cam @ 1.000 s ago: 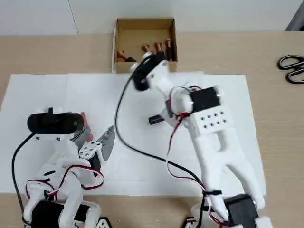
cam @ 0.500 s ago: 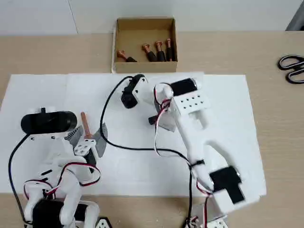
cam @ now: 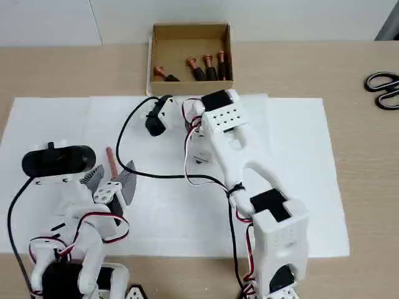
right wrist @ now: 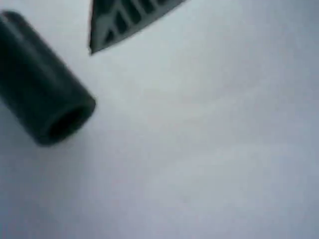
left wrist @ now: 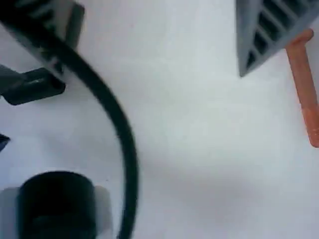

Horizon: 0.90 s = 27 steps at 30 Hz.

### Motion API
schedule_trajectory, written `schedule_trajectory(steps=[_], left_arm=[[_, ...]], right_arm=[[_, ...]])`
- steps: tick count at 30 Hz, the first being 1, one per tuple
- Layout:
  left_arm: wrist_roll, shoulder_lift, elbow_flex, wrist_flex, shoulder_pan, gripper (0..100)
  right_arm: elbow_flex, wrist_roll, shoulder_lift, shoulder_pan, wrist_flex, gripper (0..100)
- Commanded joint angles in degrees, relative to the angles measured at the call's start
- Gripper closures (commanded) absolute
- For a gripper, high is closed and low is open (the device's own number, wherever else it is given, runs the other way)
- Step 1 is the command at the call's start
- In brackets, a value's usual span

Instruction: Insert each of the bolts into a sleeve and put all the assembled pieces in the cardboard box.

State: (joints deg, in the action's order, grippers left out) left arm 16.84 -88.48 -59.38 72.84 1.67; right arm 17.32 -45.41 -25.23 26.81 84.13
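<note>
An orange bolt lies on the white paper, just ahead of my left gripper. That gripper is open and low over the paper, and one grey finger stands beside the bolt. A black sleeve lies on its side close to a grey finger of my right gripper, which is open with nothing in it. In the high view the sleeve is mostly hidden under the right arm. The cardboard box at the back holds several assembled pieces.
A black cable loops over the paper between the two arms. Scissors lie on the wooden table at the far right. The far right edge of the paper is bare.
The right arm has swung back from the box and come down over the sleeve on the paper. The left arm shifted slightly left, uncovering more of the bolt.
</note>
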Motion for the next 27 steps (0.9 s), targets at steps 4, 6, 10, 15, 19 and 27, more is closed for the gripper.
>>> schedule_trajectory(steps=[4,6,10,15,19,27], left_arm=[[-0.4,-0.1,0.2,-1.4,0.3,80],[-0.4,-0.1,0.2,-1.4,0.3,80],[-0.4,-0.1,0.2,-1.4,0.3,80],[-0.4,-0.1,0.2,-1.4,0.3,80],[-0.4,-0.1,0.2,-1.4,0.3,80],[-0.4,-0.1,0.2,-1.4,0.3,80]], right_arm=[[2.8,-0.4,-1.2,1.1,0.0,77.2],[2.8,-0.4,-2.0,1.1,0.0,77.2],[2.8,-0.5,-4.4,1.1,-0.1,77.2],[2.8,-0.5,-6.4,1.1,-1.6,77.2],[2.8,-0.5,-7.1,1.1,-2.2,77.2],[2.8,-0.4,-8.3,0.8,-2.0,77.5]])
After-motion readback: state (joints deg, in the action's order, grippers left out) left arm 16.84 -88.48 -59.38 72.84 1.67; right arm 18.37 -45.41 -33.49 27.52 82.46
